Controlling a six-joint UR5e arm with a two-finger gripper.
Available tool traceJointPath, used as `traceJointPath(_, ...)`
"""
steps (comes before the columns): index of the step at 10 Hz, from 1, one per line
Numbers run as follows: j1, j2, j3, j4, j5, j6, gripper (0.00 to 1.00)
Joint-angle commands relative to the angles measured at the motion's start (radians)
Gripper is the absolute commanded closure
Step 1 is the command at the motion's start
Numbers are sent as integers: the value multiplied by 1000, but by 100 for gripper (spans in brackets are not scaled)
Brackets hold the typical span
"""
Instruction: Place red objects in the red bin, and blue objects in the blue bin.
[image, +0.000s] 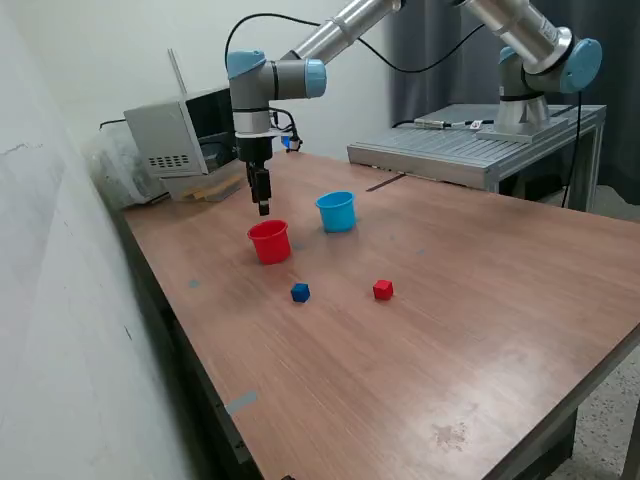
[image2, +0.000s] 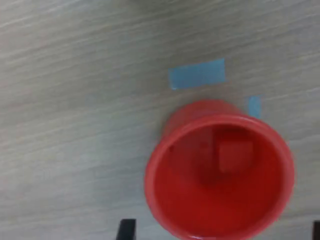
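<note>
Gripper (image: 263, 208) hangs just above red bin (image: 269, 241), fingertips apart at wrist view's edges, carrying nothing – released. Red cube (image2: 235, 156) already lies on floor of red bin (image2: 220, 172). Second red cube (image: 383, 290) and blue cube (image: 300, 292) sit on table (image: 480, 330), near each other, in front of bins. Blue bin (image: 337, 211) stands just beside red bin; contents not visible. Judged next: lift straight up clear of rim, then travel to loose cube, centre fingers squarely over opposite faces before closing
</note>
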Motion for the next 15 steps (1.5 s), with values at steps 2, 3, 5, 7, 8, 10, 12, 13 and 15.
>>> traceJointPath(2,80,-40,-4,16,-2,-38,0)
traceJointPath(3,106,-56,-2,53,-2,-67,0)
traceJointPath(5,189,-95,13,125,1,-164,0)
traceJointPath(7,245,-105,28,157,-2,-247,0)
traceJointPath(8,264,-106,34,156,-2,-267,0)
traceJointPath(10,296,-109,35,157,6,-302,0)
traceJointPath(12,298,-78,35,153,16,-301,0)
traceJointPath(13,298,-50,35,147,19,-301,0)
traceJointPath(15,299,-11,35,121,21,-301,0)
